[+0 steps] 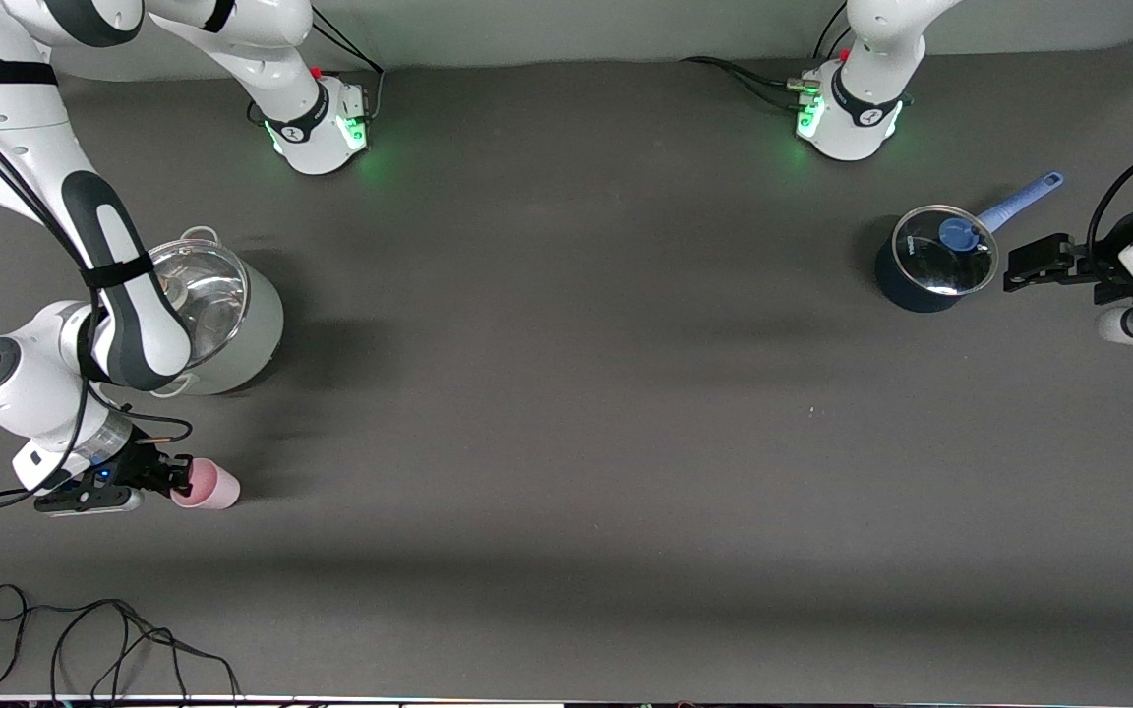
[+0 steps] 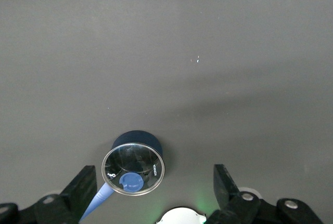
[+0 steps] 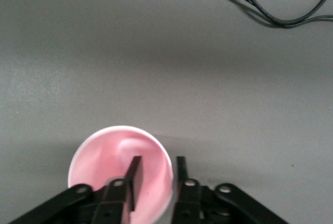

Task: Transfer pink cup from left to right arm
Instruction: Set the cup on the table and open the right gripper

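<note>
The pink cup (image 1: 212,487) is at the right arm's end of the table, upright with its mouth up. In the right wrist view the right gripper (image 3: 158,161) is partly open astride the rim of the pink cup (image 3: 104,156), one finger inside and one outside. The cup rests on the table. My left gripper (image 1: 1016,267) is open and empty at the left arm's end, beside the dark blue saucepan. In the left wrist view the left gripper (image 2: 154,185) has its fingers spread wide.
A dark blue saucepan (image 1: 930,265) with a glass lid and a blue handle stands near the left gripper and shows in the left wrist view (image 2: 132,169). A large steel pot (image 1: 252,324) stands under the right arm. A black cable (image 1: 85,639) lies at the table's near edge.
</note>
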Robot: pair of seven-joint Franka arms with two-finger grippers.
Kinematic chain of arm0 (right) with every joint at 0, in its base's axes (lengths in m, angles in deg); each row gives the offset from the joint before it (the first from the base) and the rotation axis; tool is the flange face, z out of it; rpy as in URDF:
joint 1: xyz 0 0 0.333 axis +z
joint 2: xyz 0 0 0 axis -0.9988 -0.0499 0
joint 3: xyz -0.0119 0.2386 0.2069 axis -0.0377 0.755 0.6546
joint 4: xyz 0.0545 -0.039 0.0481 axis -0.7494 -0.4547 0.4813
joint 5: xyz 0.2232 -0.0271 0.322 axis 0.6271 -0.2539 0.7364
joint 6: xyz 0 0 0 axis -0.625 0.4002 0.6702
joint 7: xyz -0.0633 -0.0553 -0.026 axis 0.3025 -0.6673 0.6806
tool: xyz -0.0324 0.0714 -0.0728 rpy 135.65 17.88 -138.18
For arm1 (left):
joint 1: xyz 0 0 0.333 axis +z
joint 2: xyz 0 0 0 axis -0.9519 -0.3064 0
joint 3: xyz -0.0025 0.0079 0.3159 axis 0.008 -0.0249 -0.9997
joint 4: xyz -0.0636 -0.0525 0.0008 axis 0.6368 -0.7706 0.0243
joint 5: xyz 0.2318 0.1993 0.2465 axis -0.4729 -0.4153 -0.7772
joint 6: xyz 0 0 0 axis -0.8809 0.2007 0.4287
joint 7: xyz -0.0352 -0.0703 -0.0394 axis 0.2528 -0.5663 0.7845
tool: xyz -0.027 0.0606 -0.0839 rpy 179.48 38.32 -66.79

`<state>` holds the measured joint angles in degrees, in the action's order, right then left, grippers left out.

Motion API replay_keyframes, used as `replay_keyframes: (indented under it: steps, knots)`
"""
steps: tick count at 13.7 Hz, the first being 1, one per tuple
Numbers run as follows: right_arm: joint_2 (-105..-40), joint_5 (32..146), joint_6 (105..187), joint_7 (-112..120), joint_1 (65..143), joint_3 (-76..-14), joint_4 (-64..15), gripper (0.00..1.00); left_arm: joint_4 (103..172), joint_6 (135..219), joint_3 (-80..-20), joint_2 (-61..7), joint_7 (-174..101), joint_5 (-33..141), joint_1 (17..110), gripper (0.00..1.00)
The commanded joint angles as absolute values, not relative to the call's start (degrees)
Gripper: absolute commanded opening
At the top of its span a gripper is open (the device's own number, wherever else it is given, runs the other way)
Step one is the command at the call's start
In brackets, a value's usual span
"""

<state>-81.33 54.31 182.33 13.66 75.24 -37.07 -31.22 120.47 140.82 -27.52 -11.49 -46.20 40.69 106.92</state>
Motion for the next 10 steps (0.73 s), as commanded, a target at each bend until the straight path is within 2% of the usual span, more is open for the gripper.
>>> replay_keyframes:
  steps: [1, 2, 4, 6, 9, 10]
  knots:
    - [-80.5, 55.7, 180.9, 16.1, 74.2, -36.7, -31.3, 0.59, 121.1, 140.0, -28.5, -10.1, -44.7, 39.9, 104.6, 1.0]
    - [-80.4, 55.7, 180.5, 16.1, 74.2, -36.7, -31.3, 0.6, 121.0, 139.9, -30.9, -9.9, -44.6, 39.9, 103.0, 1.0]
    - [-80.0, 55.7, 179.3, 16.6, 74.1, -36.7, -31.2, 0.6, 120.9, 139.9, -42.5, -9.9, -44.5, 40.0, 91.1, 1.0]
    - [-80.0, 55.7, 178.3, 17.8, 73.7, -36.7, -31.1, 0.6, 120.5, 139.2, -50.8, -9.8, -44.9, 40.0, 84.0, 1.0]
    - [-79.7, 55.7, 174.0, 17.8, 73.8, -36.7, -28.4, 0.62, 121.0, 141.0, -59.9, -8.4, -45.8, 40.1, 76.8, 1.0]
    - [-79.7, 55.7, 171.2, 17.8, 73.9, -36.7, -26.6, 0.62, 121.9, 141.6, -61.0, -7.5, -45.0, 40.1, 75.8, 1.0]
